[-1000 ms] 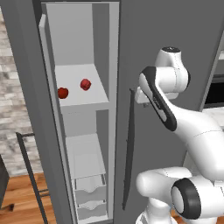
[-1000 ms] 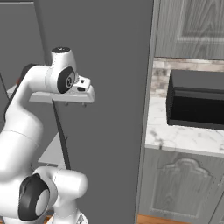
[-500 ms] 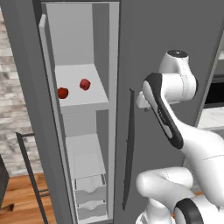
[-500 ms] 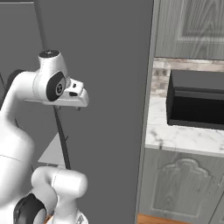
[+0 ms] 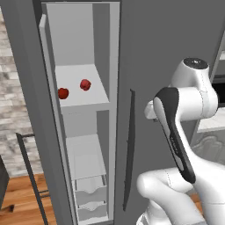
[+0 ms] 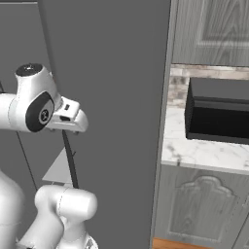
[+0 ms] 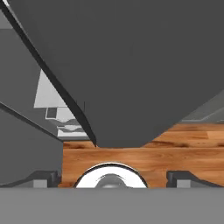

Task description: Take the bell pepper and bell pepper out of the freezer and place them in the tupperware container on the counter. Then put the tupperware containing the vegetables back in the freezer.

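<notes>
The freezer (image 5: 79, 52) stands open, and two red bell peppers (image 5: 63, 93) (image 5: 85, 85) lie side by side on its upper shelf. Its dark door (image 6: 112, 97) is swung out, with the long handle (image 5: 130, 149) on its face. My gripper (image 7: 113, 177) hangs in front of the closed door to the right, near that door's handle, and looks down along the door edge. It is open and its fingertips (image 7: 43, 177) have nothing between them. The tupperware container is out of view.
The white marble counter (image 6: 204, 151) with a black microwave (image 6: 219, 112) lies right of the freezer, over grey panelled cabinets (image 6: 204, 209). Lower freezer drawers (image 5: 90, 193) sit under the pepper shelf. Below is a wood floor (image 7: 144, 153).
The arm has drawn back from the door handle and its elbow has swung right. The jaws have stayed open. The peppers and the door have stayed put.
</notes>
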Tool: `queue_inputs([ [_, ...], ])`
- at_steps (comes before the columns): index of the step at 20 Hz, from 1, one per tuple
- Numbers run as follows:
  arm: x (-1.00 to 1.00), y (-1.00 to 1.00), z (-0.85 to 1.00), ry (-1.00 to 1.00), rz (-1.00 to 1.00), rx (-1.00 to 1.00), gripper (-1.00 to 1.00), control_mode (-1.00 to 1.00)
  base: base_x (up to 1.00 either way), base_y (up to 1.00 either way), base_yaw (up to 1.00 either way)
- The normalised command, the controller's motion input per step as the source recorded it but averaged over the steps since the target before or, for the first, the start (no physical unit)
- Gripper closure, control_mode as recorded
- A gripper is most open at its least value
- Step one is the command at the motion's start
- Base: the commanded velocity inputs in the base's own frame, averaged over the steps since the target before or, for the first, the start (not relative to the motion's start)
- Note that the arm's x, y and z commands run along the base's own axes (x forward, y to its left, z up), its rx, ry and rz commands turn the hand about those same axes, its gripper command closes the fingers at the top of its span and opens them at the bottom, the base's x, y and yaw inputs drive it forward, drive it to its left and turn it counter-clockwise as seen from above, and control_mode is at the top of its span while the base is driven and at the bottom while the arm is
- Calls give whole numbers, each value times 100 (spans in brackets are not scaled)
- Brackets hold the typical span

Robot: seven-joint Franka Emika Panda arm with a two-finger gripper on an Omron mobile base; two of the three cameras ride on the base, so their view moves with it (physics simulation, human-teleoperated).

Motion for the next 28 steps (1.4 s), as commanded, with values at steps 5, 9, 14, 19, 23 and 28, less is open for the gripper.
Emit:
queue_inputs([
  [5,-56,0,10,1,-6,0,-100,-100,0,0,0],
  [9,-39,0,1,5,-5,0,-100,-100,0,0,0],
  [14,-21,0,0,1,-1,1,-100,-100,0,0,0],
  [19,0,0,0,0,0,1,-100,100,0,18,0],
  [23,0,0,0,0,0,0,-100,100,24,69,0],
  [28,0,0,0,0,0,0,-100,100,68,61,-2],
])
